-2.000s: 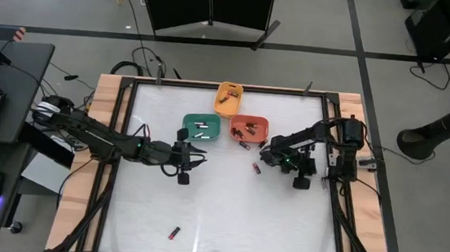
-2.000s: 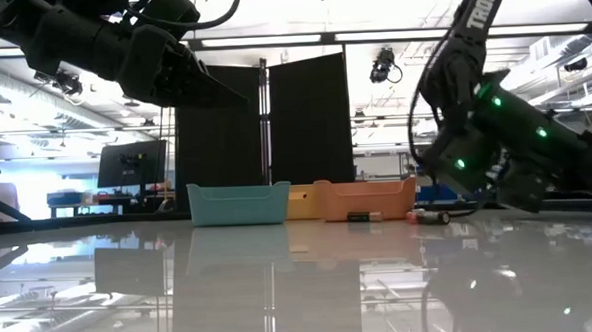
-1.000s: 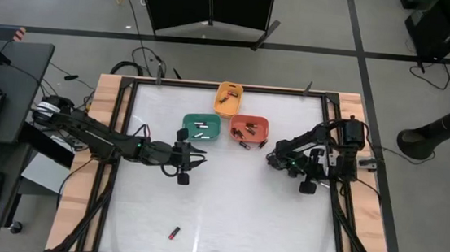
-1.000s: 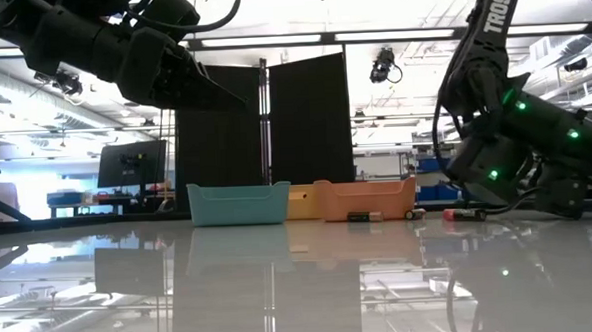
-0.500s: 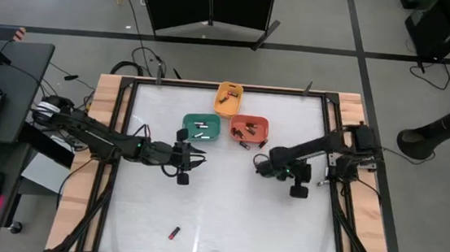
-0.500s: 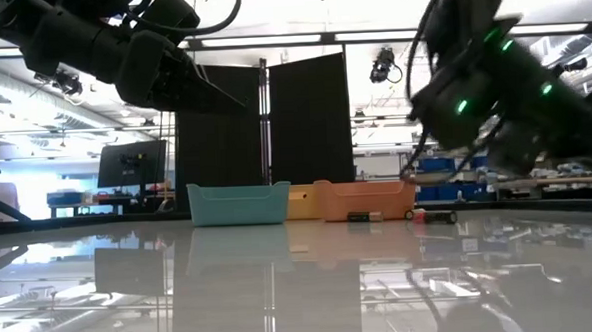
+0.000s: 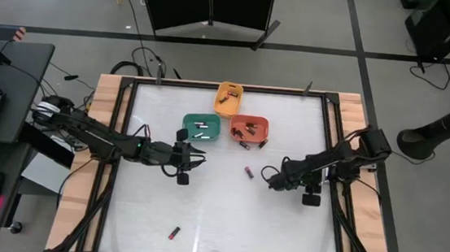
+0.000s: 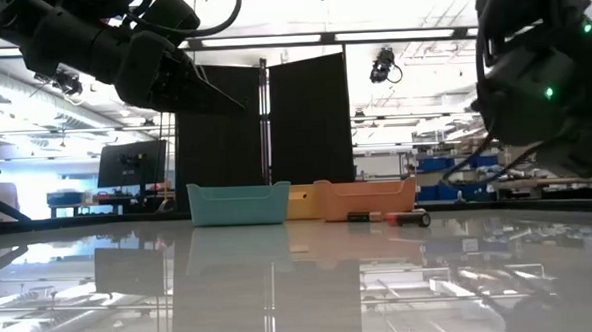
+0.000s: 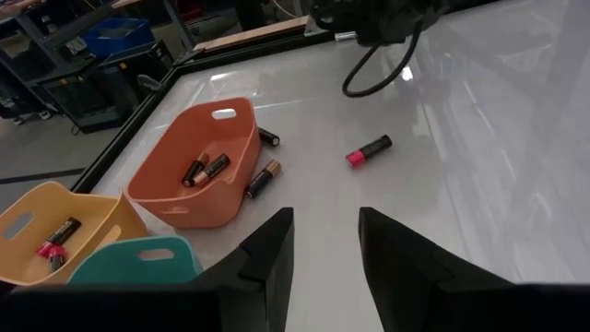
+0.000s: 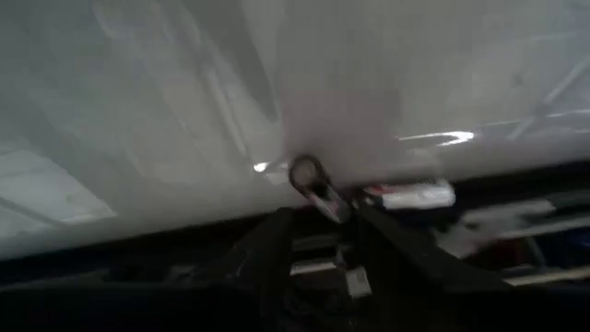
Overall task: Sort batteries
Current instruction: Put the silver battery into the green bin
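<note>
Several batteries lie in a yellow bin (image 7: pixel 228 96), a green bin (image 7: pixel 200 127) and an orange bin (image 7: pixel 249 127) at the table's far middle. Two dark batteries (image 7: pixel 244 144) (image 7: pixel 261 144) lie by the orange bin. A red-ended battery (image 7: pixel 248 172) lies on its side mid-table, also in the left wrist view (image 9: pixel 369 148). My right gripper (image 7: pixel 270 179) stands open just right of it, pointing away from it, touching nothing. My left gripper (image 7: pixel 193 160) hovers open and empty near the green bin. Another red battery (image 7: pixel 173 233) lies near the front edge.
The table has a raised dark frame (image 7: pixel 115 173) on all sides. The three bins cluster at the far middle, and white tabletop stretches between the arms and toward the front edge. In the low view the battery (image 8: pixel 410 218) lies ahead of the orange bin (image 8: pixel 365 198).
My right arm has swung from beside the orange bin toward the table's near edge, its gripper ending a little nearer and higher over the table. The red-ended battery now lies free on the table just left of that gripper. My left arm has kept still.
</note>
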You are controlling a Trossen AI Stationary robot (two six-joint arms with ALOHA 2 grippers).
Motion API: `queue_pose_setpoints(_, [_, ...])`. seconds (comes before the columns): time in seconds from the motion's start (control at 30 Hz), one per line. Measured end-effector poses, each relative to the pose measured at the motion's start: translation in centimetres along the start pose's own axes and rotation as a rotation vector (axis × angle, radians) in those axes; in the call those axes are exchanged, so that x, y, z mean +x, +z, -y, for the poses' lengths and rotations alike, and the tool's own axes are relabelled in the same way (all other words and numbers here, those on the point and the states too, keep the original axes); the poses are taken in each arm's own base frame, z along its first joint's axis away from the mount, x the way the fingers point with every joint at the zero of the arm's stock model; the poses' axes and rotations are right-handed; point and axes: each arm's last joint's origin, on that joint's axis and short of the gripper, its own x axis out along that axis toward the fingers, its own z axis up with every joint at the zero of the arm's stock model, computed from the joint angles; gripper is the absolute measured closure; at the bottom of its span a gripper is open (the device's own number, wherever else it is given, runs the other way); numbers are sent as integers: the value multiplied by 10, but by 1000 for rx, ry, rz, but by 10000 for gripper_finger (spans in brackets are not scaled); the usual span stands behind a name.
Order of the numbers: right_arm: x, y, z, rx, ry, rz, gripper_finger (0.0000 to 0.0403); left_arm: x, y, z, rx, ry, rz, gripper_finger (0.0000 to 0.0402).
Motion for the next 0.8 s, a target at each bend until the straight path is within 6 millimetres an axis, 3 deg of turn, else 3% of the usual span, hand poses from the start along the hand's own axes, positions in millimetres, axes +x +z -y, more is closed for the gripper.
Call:
queue_pose_setpoints(0.37, [20,2,2,-8,29,14,266,0,0,0,0,0,0,271])
queue_pose_setpoints(0.7, [26,4,2,-11,51,30,343,0,0,0,1,-2,0,271])
queue_pose_setpoints(0.8, [25,4,2,-21,54,34,344,0,0,0,1,-2,0,271])
